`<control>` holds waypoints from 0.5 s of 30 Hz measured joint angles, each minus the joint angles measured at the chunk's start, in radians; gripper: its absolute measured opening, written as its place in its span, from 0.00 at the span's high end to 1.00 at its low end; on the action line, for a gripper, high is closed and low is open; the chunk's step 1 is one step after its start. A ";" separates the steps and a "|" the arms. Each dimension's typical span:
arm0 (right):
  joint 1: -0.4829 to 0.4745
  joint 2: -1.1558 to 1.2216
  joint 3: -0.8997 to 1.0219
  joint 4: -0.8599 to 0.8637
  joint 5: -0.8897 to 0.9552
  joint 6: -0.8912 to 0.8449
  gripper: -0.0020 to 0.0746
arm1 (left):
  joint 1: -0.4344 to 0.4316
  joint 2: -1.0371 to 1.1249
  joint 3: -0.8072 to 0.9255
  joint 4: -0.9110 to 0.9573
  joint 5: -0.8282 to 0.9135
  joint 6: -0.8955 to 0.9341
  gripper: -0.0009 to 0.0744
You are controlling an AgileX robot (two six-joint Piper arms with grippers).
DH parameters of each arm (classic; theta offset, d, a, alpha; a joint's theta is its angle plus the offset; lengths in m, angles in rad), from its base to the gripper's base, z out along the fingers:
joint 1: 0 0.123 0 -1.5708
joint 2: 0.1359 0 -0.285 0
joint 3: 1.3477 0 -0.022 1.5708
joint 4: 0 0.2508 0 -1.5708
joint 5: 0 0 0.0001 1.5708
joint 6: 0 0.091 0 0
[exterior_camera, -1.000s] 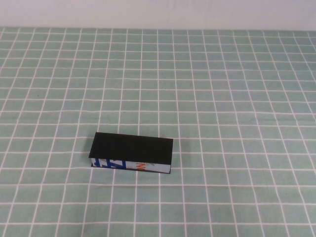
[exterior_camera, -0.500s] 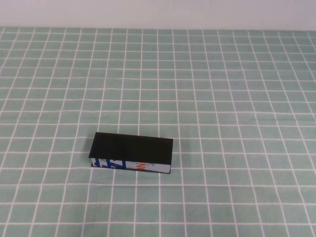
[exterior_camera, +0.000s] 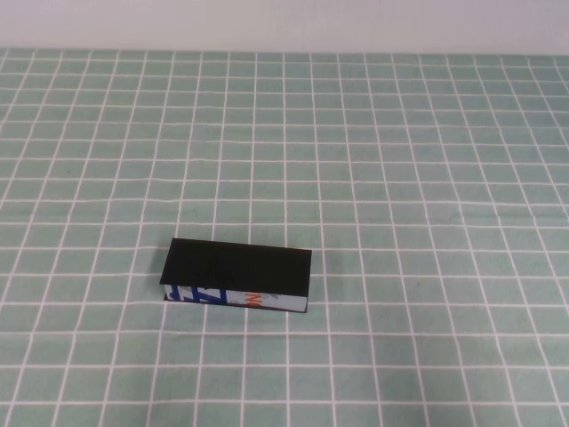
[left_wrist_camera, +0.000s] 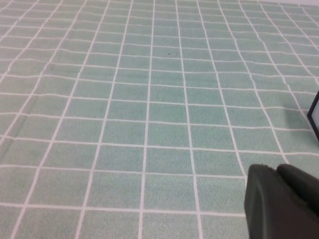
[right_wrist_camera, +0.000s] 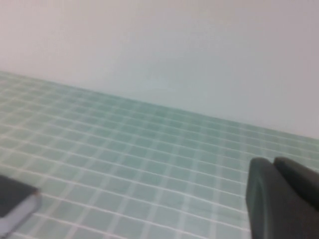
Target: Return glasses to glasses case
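Note:
The glasses case [exterior_camera: 237, 276] lies closed on the green checked cloth, left of centre near the front, black lid on top and its white printed side facing me. The glasses are not in view. Neither arm shows in the high view. In the left wrist view my left gripper [left_wrist_camera: 276, 172] hangs above bare cloth with its fingers together and nothing between them; an edge of the case [left_wrist_camera: 315, 112] shows at the frame border. In the right wrist view my right gripper [right_wrist_camera: 273, 162] is likewise shut and empty, with a corner of the case [right_wrist_camera: 12, 204] off to one side.
The green checked tablecloth [exterior_camera: 400, 178] covers the whole table. A pale wall [exterior_camera: 284, 22] runs along the far edge.

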 joint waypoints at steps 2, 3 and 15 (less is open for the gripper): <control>-0.062 -0.016 0.016 0.000 0.000 0.000 0.99 | 0.000 0.000 0.000 0.000 0.000 0.000 0.99; -0.088 -0.025 0.027 0.000 0.005 0.000 0.99 | 0.000 0.000 0.000 0.000 0.000 0.000 0.99; -0.233 -0.149 0.330 0.071 0.069 0.000 0.99 | 0.000 0.000 0.000 0.003 0.002 0.000 0.99</control>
